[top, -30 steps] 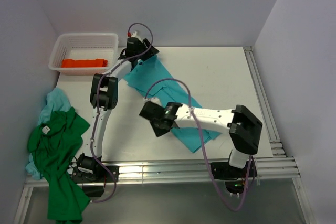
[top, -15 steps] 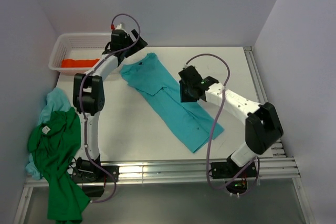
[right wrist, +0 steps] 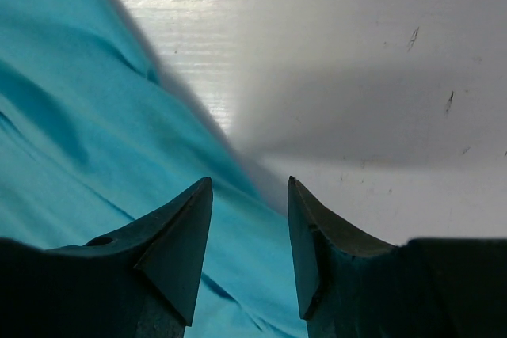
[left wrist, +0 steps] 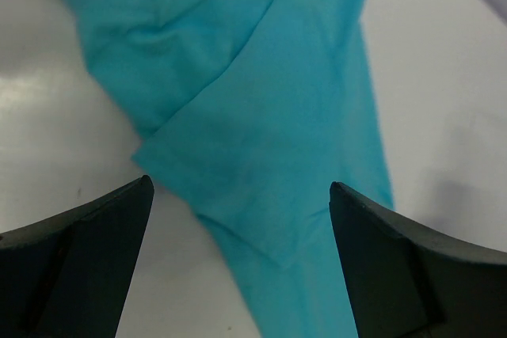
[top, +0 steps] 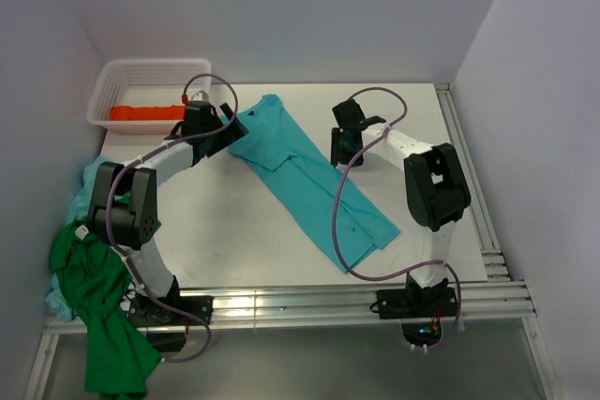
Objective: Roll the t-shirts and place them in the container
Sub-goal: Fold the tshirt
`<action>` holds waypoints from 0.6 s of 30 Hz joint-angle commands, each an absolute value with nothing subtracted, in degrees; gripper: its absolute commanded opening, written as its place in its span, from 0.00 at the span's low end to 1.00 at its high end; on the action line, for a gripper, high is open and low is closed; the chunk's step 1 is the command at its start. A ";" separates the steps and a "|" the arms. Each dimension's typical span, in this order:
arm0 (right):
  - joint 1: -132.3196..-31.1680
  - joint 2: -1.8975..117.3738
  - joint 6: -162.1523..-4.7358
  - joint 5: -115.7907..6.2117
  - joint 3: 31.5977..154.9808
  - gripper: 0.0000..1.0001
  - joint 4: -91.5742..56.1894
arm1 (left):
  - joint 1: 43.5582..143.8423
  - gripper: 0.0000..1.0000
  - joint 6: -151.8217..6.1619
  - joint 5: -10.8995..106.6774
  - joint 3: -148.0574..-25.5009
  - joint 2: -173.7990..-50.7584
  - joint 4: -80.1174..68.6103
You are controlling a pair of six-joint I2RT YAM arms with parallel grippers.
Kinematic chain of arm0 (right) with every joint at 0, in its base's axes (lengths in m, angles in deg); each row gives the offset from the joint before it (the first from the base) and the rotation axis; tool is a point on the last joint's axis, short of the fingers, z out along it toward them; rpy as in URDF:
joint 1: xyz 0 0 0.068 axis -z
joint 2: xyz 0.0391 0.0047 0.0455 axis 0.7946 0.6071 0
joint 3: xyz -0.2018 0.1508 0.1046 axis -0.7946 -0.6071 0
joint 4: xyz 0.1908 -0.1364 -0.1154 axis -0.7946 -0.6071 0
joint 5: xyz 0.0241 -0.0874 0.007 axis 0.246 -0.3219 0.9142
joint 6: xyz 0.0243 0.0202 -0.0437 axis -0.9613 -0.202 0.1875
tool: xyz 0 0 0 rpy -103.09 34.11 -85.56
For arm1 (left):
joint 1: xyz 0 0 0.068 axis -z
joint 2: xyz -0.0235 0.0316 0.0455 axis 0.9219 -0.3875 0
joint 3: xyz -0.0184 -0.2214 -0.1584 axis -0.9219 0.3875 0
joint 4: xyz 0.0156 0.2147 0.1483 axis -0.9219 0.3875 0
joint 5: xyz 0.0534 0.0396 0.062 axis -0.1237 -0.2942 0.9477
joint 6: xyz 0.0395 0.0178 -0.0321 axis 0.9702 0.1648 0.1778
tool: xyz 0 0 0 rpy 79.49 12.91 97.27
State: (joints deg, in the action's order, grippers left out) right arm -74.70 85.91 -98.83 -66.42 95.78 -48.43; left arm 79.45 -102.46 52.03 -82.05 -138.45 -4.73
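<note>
one orange-red t-shirt [top: 141, 112] lay in the white basket [top: 150, 65] at the far left corner as a tight bundle, so i judged that one as finished. a turquoise t-shirt [top: 309, 175] lay in the middle of the bench [top: 412, 119], folded to a long narrow strip that ran slanted from far left to near right. it was flat, with no roll begun at either end. the green t-shirt [top: 98, 269] and a second turquoise t-shirt [top: 94, 185] under it lay in a heap at the left edge, not spread out. by my estimate one of four was done, and the rolling of the strip was the step in hand.

the left arm reached far forward. its left pincer [top: 228, 130] was low beside the collar end of the strip, jaws wide and holding nothing. the right arm bent back over the bench. its right pincer [top: 343, 152] pointed down just beside the strip's right edge, jaws a narrow gap apart and also empty.
</note>
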 commanded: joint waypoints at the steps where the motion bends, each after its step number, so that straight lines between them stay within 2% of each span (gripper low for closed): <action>1: -74.06 87.13 -97.37 -65.68 98.52 0.51 -47.25 | 79.68 0.98 -103.96 52.72 -78.51 -138.91 -8.47; 7: -73.54 88.80 -97.98 -62.96 96.50 0.49 -44.53 | 79.68 0.98 -105.81 53.16 -76.75 -142.51 -10.24; 13: -73.36 90.65 -98.34 -62.69 96.49 0.41 -44.34 | 79.59 0.95 -106.07 53.87 -77.80 -145.24 -10.68; 16: -73.27 91.00 -98.51 -62.69 96.58 0.37 -44.34 | 79.42 0.91 -106.34 54.04 -78.15 -146.38 -11.38; 18: -73.36 91.44 -98.60 -62.69 96.76 0.33 -44.52 | 79.24 0.82 -105.99 54.39 -78.94 -147.69 -12.00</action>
